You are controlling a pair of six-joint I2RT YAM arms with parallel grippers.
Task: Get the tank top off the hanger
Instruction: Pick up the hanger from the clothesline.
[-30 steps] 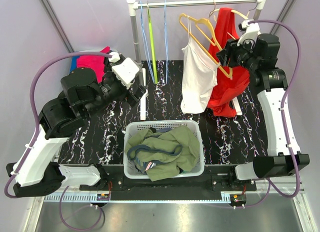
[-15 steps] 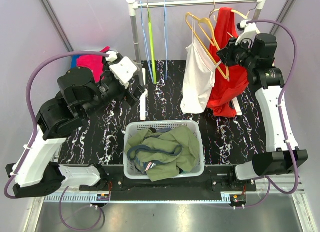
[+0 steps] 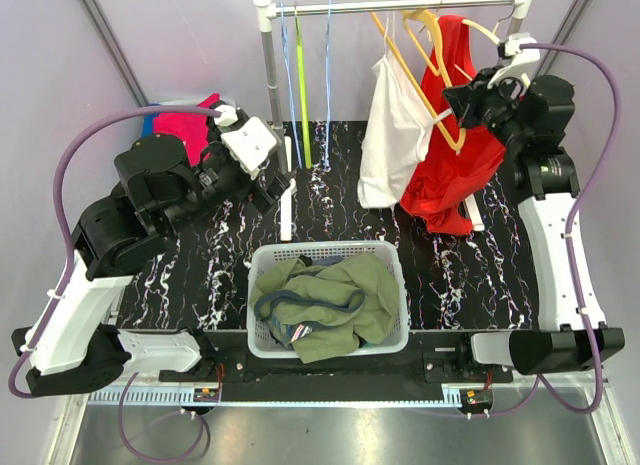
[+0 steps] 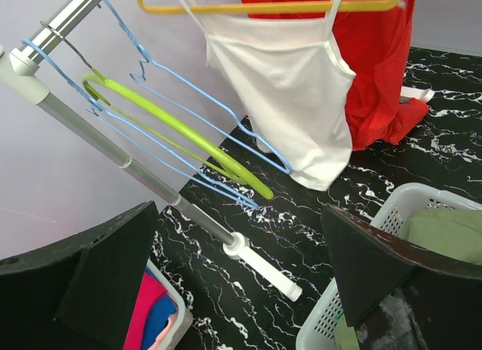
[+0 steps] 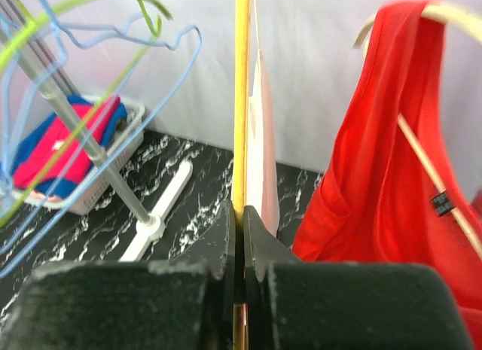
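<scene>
Right fingers [image 5: 263, 252] pinching yellow hanger [image 5: 241, 101], tank top [image 3: 385, 145] hanging alongside

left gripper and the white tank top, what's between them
The empty blue hangers and a green hanger hang between the left gripper and the white tank top; clearest in the left wrist view.

No legible text in any of my views.
Only candidate is a small black tag [image 5: 439, 203] on the red garment [image 5: 376, 162], seen from my right wrist camera, and its marks are too small to read. The white tank top [image 4: 286, 86] and laundry basket [image 3: 325, 248] show plain surfaces, with no lettering I can resolve.
</scene>
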